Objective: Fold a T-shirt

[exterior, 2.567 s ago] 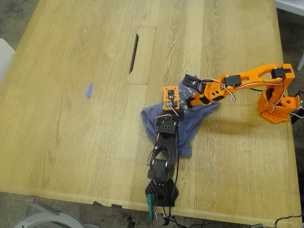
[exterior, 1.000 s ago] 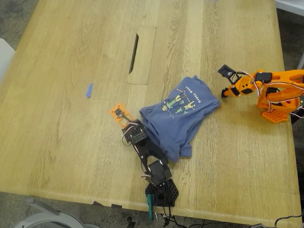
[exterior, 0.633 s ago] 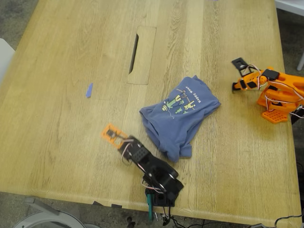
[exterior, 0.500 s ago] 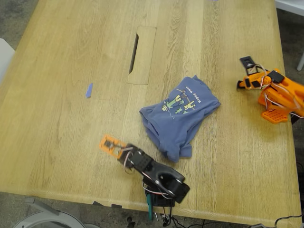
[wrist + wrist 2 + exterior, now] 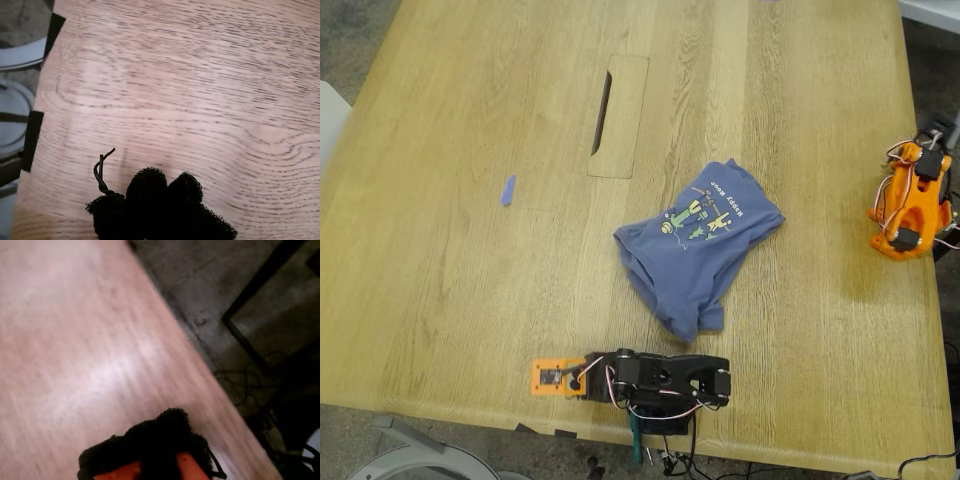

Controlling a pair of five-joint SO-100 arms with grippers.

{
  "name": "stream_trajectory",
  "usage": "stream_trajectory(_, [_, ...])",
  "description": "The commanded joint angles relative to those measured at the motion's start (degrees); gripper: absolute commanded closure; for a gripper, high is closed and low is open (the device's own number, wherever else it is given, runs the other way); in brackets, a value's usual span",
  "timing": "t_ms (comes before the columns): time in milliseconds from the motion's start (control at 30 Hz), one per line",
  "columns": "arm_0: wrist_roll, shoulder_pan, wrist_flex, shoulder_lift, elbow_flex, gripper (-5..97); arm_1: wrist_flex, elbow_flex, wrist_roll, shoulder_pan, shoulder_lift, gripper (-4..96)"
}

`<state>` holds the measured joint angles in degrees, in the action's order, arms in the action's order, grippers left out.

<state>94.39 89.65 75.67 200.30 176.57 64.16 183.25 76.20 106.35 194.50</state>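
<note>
One black plastic arm [image 5: 665,380] ends in an orange head with looping red and white wires; the other arm [image 5: 912,200] is orange throughout, similarly wired.

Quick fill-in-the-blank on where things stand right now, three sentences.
1. The T-shirt lies on the table with its print facing ____.
2. Neither arm is ____ the T-shirt.
3. The small blue scrap lies toward the exterior view's ____ of the T-shirt.

Missing words: up; touching; left
</note>
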Motion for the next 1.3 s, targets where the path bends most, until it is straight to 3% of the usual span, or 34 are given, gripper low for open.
stream_trajectory(0, [1.3, 1.2, 2.7, 6.6, -0.9, 92, 1.4, 3.9, -0.2, 5.1, 0.6, 91.3])
stream_trajectory(133, [10.3, -0.2, 6.2, 6.4, -0.9, 92, 1.8, 4.0, -0.8, 5.4, 0.6, 91.3])
stream_trajectory(200, [11.7, -0.5, 6.2, 6.4, -0.9, 92, 2.3, 4.0, -0.4, 4.7, 0.6, 91.3])
stream_trajectory(367, [11.9, -0.5, 6.2, 6.4, -0.9, 92, 5.8, 4.0, 2.3, 4.8, 0.6, 91.2])
stream_trajectory(500, [10.5, -0.3, 6.2, 6.5, -0.9, 92, 5.8, 4.0, 2.3, 6.0, 0.6, 91.2])
stream_trajectory(667, [12.4, -0.4, 6.2, 6.5, -0.9, 92, 5.8, 4.0, 2.3, 6.9, 0.6, 91.2])
stream_trajectory(900, [11.9, -0.5, 6.2, 6.5, -0.9, 92, 5.8, 4.0, 3.0, 6.9, 0.6, 91.2])
stream_trajectory(967, [11.9, -0.7, 6.2, 6.5, -0.9, 92, 6.2, 4.0, 6.0, 6.9, 0.6, 91.2])
stream_trajectory(1067, [11.9, -0.9, 6.2, 6.5, -0.9, 92, 7.8, 4.0, 19.2, 6.8, 0.6, 91.1])
stream_trajectory(1267, [11.9, -0.9, 6.2, 6.5, -0.9, 92, 7.8, 4.0, 19.1, 6.8, 0.6, 91.1])
